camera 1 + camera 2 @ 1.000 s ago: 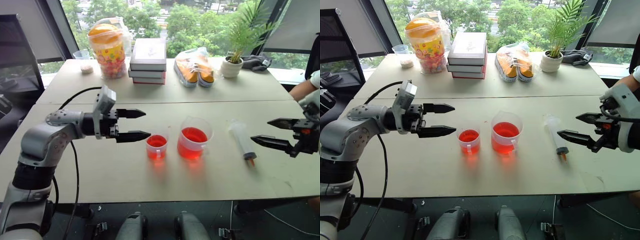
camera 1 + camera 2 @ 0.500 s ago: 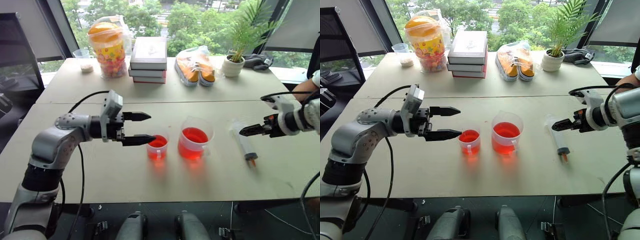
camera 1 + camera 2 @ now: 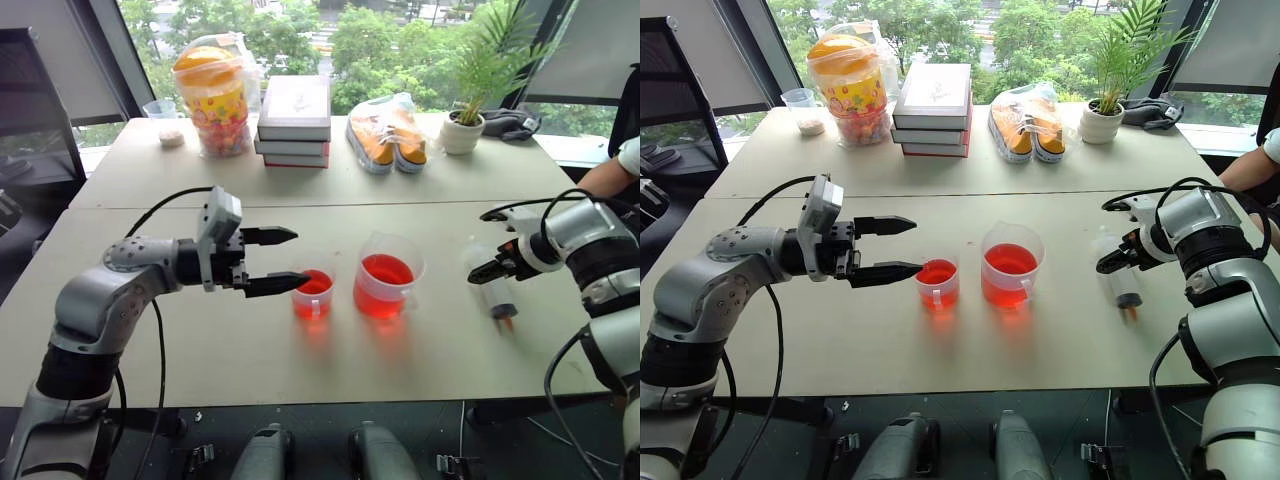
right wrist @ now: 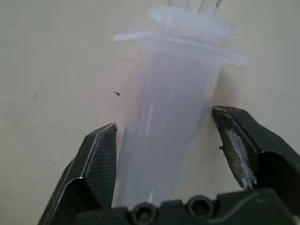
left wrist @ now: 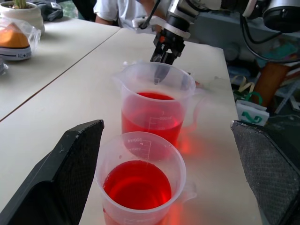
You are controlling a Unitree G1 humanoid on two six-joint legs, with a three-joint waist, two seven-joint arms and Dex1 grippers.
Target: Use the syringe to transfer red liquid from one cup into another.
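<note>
Syringe (image 3: 1121, 278) handling is the question, but the setting comes first: the pale worktop (image 3: 940, 350) carries everything, with the wider handled cup (image 3: 1011, 266) near its middle, roughly half full of red liquid (image 3: 1011, 262). Just to that cup's left stands the smaller cup (image 3: 937, 283), also holding red liquid. The syringe lies flat on the worktop to the right of both cups, its orange tip pointing toward the near edge.

The left gripper (image 3: 275, 260) hovers level beside the smaller cup, jaws wide apart and holding nothing; in its wrist view the two cups sit between its pads. The right gripper (image 4: 164, 154) points steeply down over the syringe with its jaws straddling the barrel. A slim gap shows on each side in the right wrist view, so I read them as closing in, not yet clamped.

Judging by looks, the syringe is light, stiff clear plastic, smooth and round, so it may roll or slip out of hard pads. Mid-barrel, below the flange, seems the sound place to hold: it leaves the plunger free and the tip clear to dip. The barrel should bear a moderate squeeze, though too much could bind the plunger.
</note>
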